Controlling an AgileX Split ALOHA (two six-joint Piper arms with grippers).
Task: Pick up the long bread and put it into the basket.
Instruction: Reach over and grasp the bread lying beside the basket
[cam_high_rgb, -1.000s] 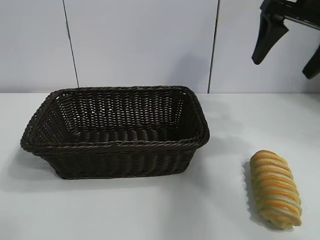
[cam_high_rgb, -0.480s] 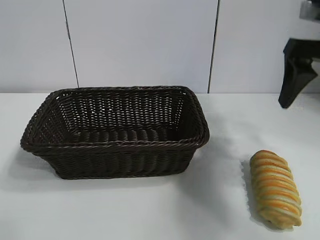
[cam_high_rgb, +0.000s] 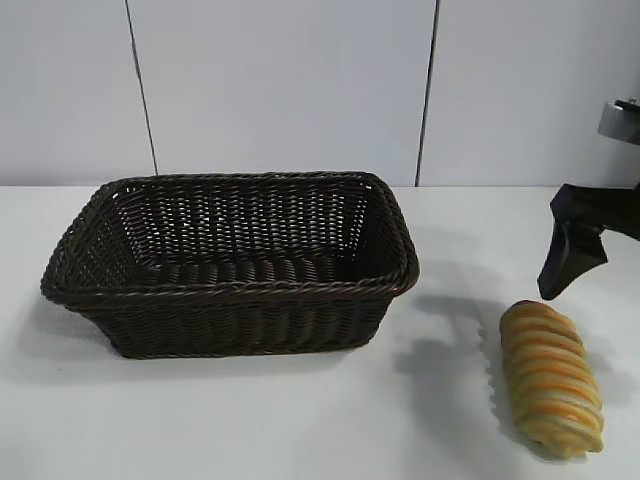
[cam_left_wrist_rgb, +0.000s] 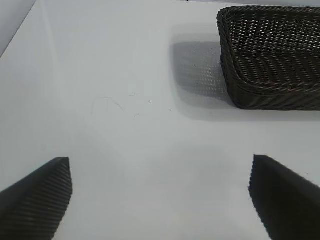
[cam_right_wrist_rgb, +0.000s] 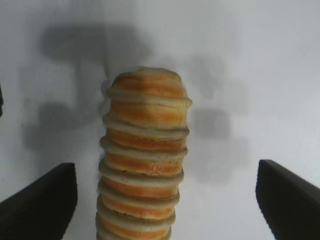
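Note:
The long bread (cam_high_rgb: 552, 378), golden-yellow with orange ridges, lies on the white table at the front right. The dark brown wicker basket (cam_high_rgb: 240, 290) stands empty at centre left. My right gripper (cam_right_wrist_rgb: 165, 167) is open and hangs just above the far end of the bread (cam_right_wrist_rgb: 145, 150), with one finger on each side and not touching it. In the exterior view only one black finger (cam_high_rgb: 570, 255) shows, at the right edge. My left gripper (cam_left_wrist_rgb: 159, 161) is open and empty over bare table, with the basket (cam_left_wrist_rgb: 270, 55) farther off.
The white table (cam_high_rgb: 450, 240) runs back to a pale panelled wall (cam_high_rgb: 280, 90). A strip of bare table lies between the basket and the bread.
My right gripper has come down from the upper right corner to just above the bread's far end. The bread and the basket have not moved.

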